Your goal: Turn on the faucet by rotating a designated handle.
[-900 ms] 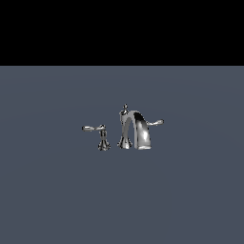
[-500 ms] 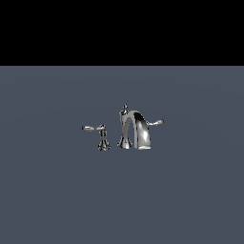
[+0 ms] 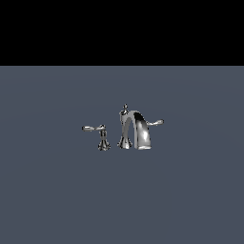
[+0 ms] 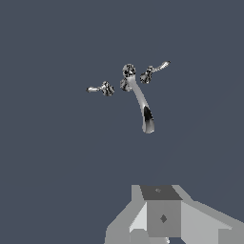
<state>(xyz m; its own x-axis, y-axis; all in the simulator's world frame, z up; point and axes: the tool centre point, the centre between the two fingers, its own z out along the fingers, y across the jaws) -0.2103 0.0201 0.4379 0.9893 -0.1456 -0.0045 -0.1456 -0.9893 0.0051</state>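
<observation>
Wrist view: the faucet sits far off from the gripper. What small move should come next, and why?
Probably advance toward the handle, the lever pointing to the exterior view's right behind the spout. The gripper is not in the exterior view, and nothing touches the faucet yet.

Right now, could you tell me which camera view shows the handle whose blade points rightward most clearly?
The wrist view: from above, the handle stands clear of the spout, showing hub and blade whole. In the exterior view the handle is half hidden behind the spout; only its blade pokes out toward that view's right.
</observation>
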